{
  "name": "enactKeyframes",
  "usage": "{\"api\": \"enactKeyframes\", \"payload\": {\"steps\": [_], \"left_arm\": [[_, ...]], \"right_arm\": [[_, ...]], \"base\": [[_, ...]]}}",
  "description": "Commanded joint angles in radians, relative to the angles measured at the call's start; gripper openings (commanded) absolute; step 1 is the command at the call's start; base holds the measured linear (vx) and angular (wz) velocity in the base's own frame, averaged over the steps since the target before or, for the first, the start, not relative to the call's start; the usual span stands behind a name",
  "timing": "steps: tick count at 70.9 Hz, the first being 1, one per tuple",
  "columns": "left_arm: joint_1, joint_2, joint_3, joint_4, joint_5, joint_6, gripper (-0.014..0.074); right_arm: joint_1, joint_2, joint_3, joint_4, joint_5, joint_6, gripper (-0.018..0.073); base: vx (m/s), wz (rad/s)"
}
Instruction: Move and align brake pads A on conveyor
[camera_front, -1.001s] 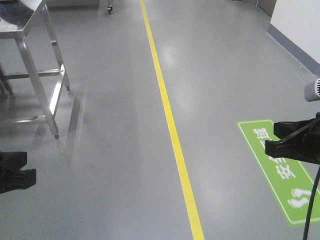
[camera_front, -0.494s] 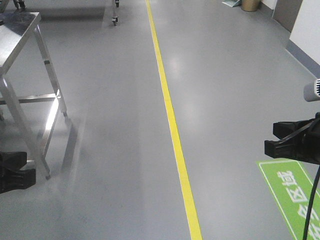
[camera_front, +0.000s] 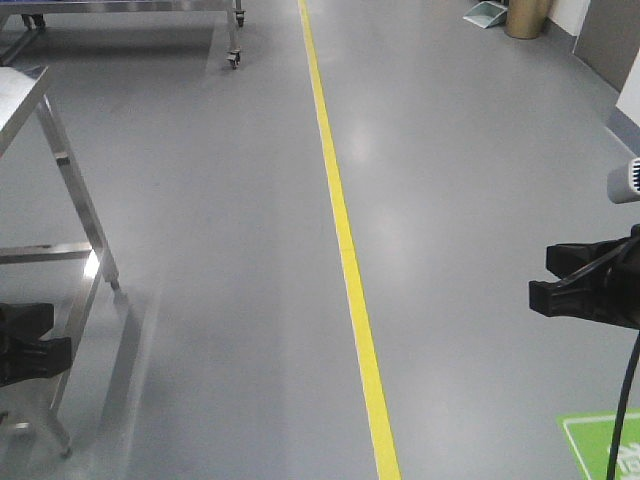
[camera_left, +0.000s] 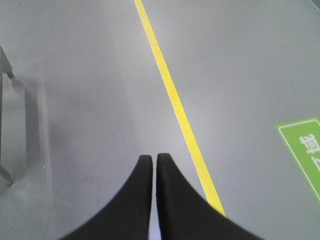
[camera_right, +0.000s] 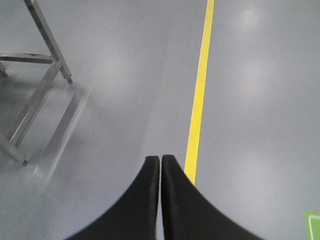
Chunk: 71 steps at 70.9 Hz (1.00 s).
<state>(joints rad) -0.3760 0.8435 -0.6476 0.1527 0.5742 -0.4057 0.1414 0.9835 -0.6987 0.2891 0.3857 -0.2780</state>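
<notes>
over grey floor (camera_front: 480, 150), left end effector (camera_left: 154, 160) and right end effector (camera_right: 160, 160) each pressed together.

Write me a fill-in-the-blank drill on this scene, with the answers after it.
The line painted along the grey floor is ____.
The steel table stands on the ____ side of the front view.
The left gripper and the right gripper are both ____ and hold nothing.
The floor marking in the front view's lower right corner is ____.
Missing words: yellow; left; shut; green.
</notes>
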Motion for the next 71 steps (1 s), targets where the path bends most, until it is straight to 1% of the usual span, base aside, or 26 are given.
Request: {"api": "enactKeyframes", "payload": {"steps": [1,71], "left_arm": [[-0.006,-0.011,-0.028,0.007,-0.065,0.0,-0.0006],[-0.006,-0.011,-0.028,0.007,-0.064,0.0,-0.0006]], "right_arm": [[-0.002,-0.014,-0.028,0.005,-0.06,-0.005,-0.0006],[-0.002,-0.014,-0.028,0.005,-0.06,-0.005,-0.0006]], "base": [[0.59,0.03],[0.55,0.03]]}}
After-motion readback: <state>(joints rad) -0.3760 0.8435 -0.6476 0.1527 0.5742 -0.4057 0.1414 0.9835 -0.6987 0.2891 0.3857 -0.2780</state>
